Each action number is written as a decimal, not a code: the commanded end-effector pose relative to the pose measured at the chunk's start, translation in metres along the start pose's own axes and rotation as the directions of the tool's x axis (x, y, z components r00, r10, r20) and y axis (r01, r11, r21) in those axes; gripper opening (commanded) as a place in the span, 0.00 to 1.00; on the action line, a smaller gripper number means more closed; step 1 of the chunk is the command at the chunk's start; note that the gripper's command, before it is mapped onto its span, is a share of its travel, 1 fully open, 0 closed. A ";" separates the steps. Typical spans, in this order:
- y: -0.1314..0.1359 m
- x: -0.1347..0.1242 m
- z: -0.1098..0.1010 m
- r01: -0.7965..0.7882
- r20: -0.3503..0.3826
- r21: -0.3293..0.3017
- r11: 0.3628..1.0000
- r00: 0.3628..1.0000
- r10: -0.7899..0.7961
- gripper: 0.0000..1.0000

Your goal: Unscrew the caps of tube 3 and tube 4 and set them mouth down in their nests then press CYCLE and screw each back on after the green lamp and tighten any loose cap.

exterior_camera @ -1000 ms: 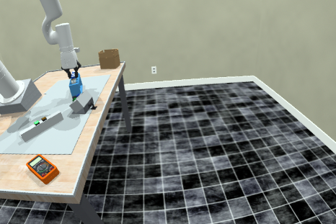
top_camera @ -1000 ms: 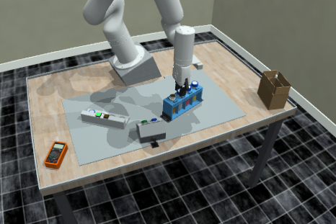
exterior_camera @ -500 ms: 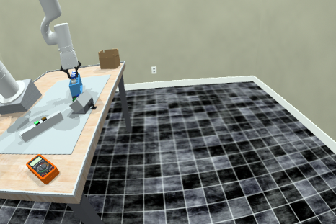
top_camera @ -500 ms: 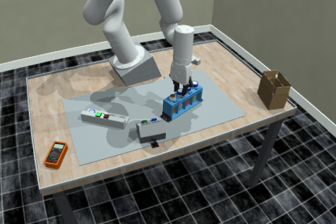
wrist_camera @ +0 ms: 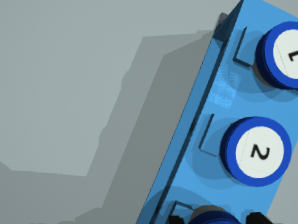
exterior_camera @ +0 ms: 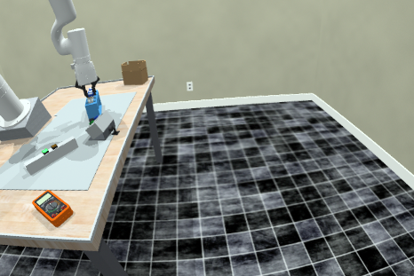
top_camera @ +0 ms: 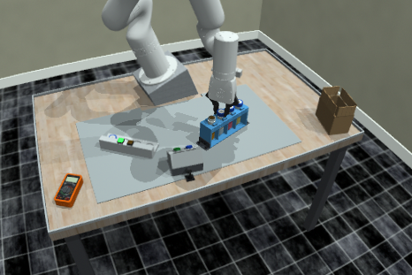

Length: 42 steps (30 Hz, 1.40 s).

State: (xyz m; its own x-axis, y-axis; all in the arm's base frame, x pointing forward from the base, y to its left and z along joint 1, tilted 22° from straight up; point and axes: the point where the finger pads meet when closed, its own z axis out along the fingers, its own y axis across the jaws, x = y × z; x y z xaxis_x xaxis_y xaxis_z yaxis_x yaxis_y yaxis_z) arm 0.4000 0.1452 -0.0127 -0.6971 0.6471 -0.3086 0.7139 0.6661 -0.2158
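The blue decapping station holds the tubes. My gripper is upright over it and shut on the blue cap of tube 3, which sits at tube 3's top; its seating is hidden. The white-topped caps of tube 1 and tube 2 are on their tubes. Tube 4 stands uncapped. The pale cap tray has a blue-rimmed cap at its far left. The green lamp is bright; the amber lamp is dark.
The grey key housing has a green key and a blue key, close to the station's near end. An orange multimeter and a cardboard box stand on the table.
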 end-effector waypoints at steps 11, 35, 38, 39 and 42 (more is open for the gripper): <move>0.001 0.000 -0.001 0.006 -0.005 0.008 1.000 1.000 -0.006 0.00; 0.001 0.000 0.000 -0.639 0.001 0.010 0.769 0.769 0.639 0.00; 0.001 0.000 0.001 -0.703 0.002 0.009 0.712 0.712 0.703 0.00; 0.001 0.000 0.000 -0.703 0.002 0.009 0.712 0.712 0.703 0.00; 0.001 0.000 0.000 -0.703 0.002 0.009 0.712 0.712 0.703 0.00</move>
State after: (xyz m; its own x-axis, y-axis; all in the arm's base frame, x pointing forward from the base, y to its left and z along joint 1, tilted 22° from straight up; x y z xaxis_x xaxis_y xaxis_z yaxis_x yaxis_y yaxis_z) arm 0.4007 0.1449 -0.0131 -0.0334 0.9270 -0.3737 0.9989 0.0431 0.0177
